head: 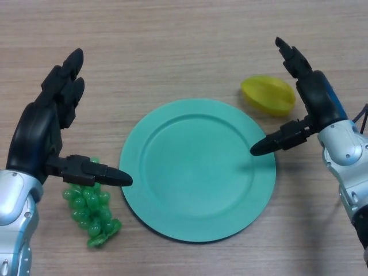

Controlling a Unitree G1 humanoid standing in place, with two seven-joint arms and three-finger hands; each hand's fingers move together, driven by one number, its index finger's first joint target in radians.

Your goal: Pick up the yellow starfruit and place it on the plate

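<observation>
Nearest the robot, a bunch of green grapes (91, 214) lies on the wooden table (184, 34), just left of the plate's near-left rim. The left hand (40, 135) hangs over the grapes' upper end with its fingers straight and its thumb stretched toward the plate (nothing is held in it). The teal plate (197, 169) sits in the middle, bare. On the right, the right hand (313, 109) is likewise spread, its fingers reaching away and its thumb pointing over the plate's right rim. Beyond that rim the yellow starfruit (268, 96) rests on the table, just beside the right hand's fingers and near the plate.
</observation>
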